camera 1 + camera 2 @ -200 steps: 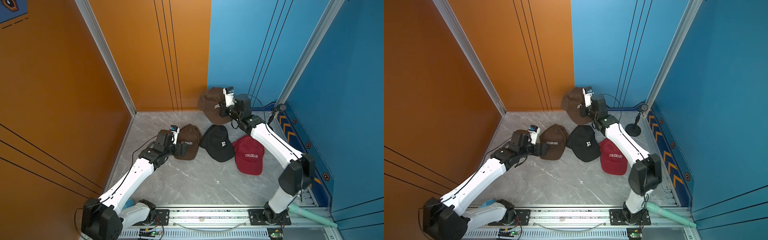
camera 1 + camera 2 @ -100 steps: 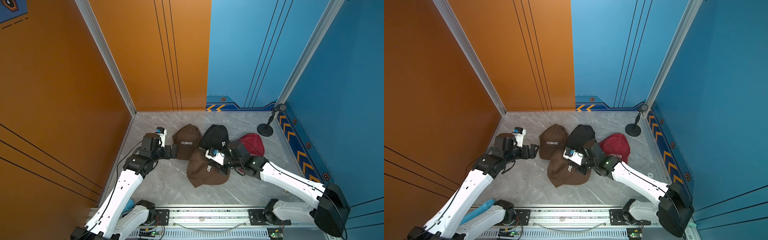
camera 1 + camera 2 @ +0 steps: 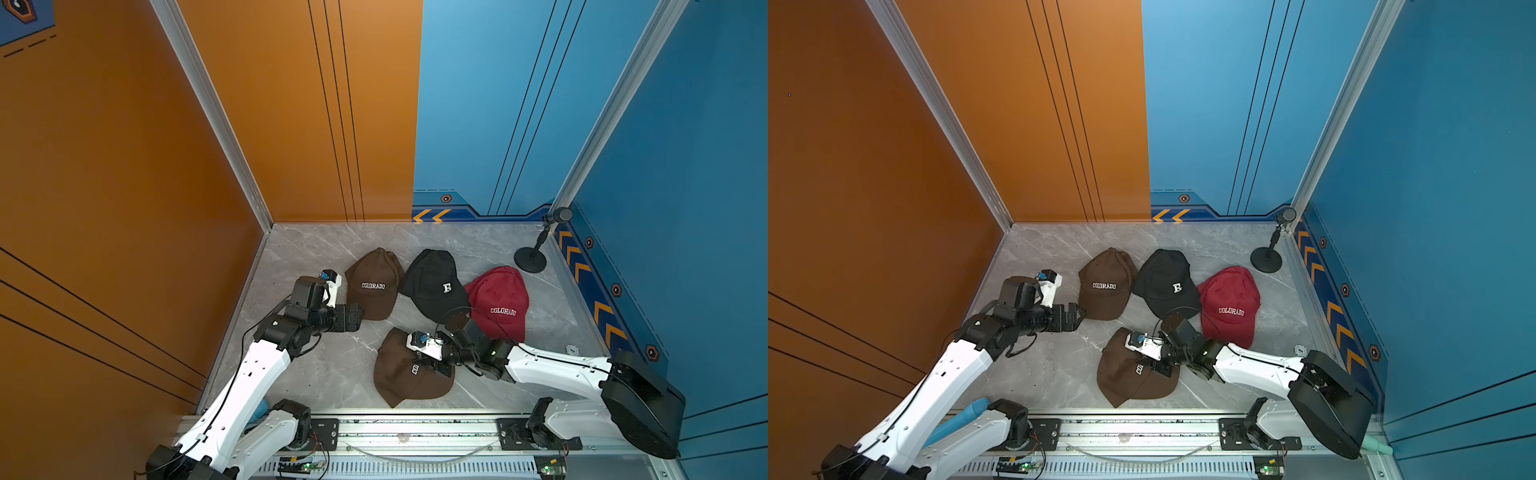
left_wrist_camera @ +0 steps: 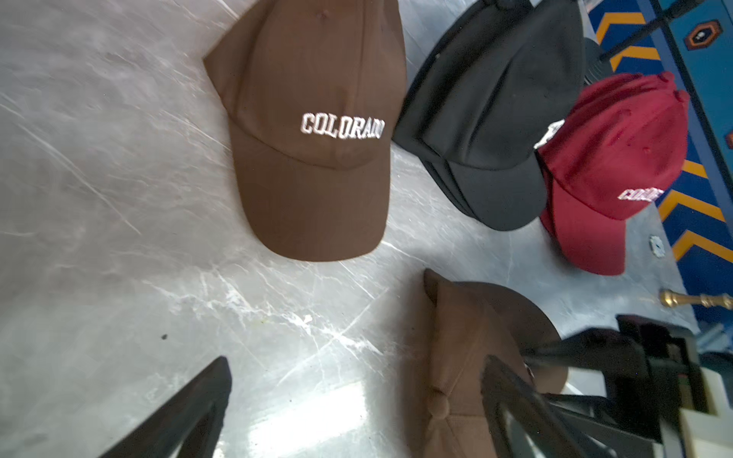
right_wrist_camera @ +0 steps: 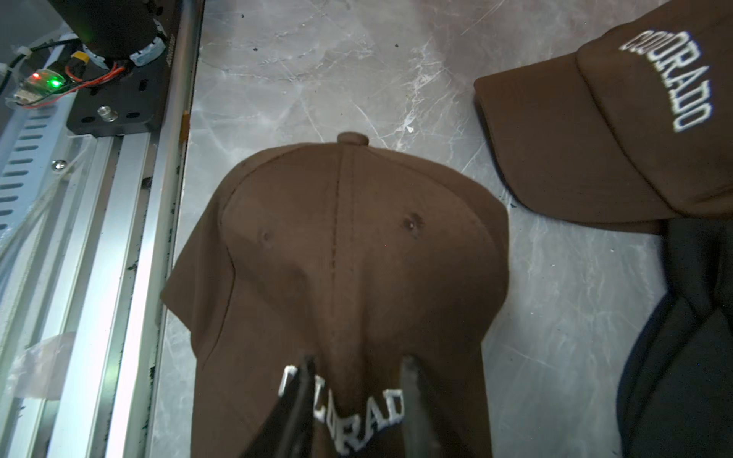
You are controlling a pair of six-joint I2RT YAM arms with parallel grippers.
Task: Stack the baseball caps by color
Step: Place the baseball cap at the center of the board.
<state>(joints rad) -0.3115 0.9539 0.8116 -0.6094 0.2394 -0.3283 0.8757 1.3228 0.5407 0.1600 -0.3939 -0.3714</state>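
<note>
Along the orange wall [image 3: 124, 208] the marble floor [image 3: 307, 249] is free; a row of caps [image 3: 432, 282], one nearer brown cap [image 3: 399, 386] and the microphone stand [image 3: 530, 259] crowd the middle and right.

Left arm reaches forward, left tool [image 3: 1074, 318] low, jaws spread wide. Right arm sweeps inward, right tool [image 3: 434, 368] low, jaws parted.

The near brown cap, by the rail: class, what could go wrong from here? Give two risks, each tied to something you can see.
1. The right claw is open, but its tips straddle the near brown cap at its lettering; pulling away might snag the fabric and drag the cap.
2. The far brown cap lies apart and faces another way, so stacking the two without turning one could leave a crooked pile.
</note>
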